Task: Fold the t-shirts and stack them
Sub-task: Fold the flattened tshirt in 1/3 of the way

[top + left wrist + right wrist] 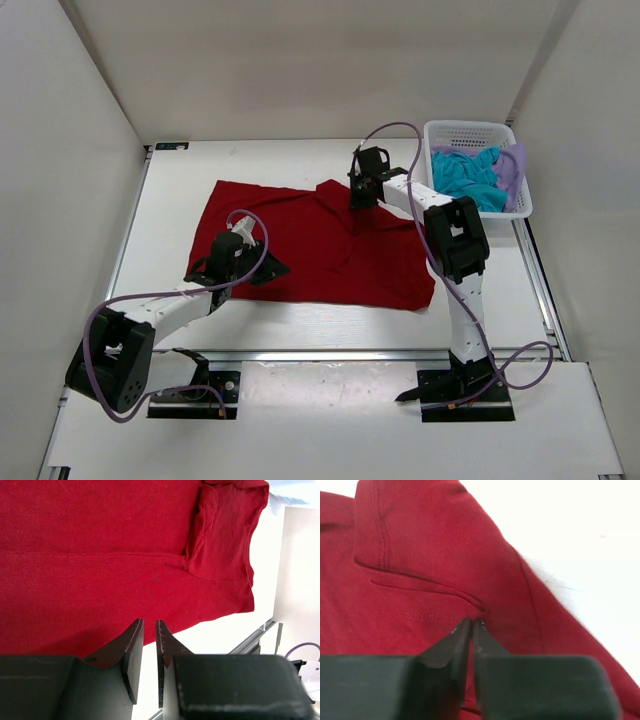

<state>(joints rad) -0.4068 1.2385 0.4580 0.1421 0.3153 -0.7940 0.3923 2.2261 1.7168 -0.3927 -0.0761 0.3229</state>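
- Across the middle of the white table (300, 325), I am seeing the red t-shirt (320, 245) lying spread out and rumpled.
- At the table's 2 o'clock corner, the white mesh basket (470, 127) is sitting close beside the red shirt.
- Inside it, the teal-blue t-shirt (465, 172) is bunching up across most of the basket.
- The lavender t-shirt (512, 170) is crowding against its 3 o'clock wall.
- The right gripper (471, 623) is working at the red shirt's 1 o'clock edge, jaws pressing together on a raised fold.
- The left gripper (149, 625) is hovering at the 8 o'clock hem, jaws a sliver apart; I cannot tell whether it is pinching cloth.
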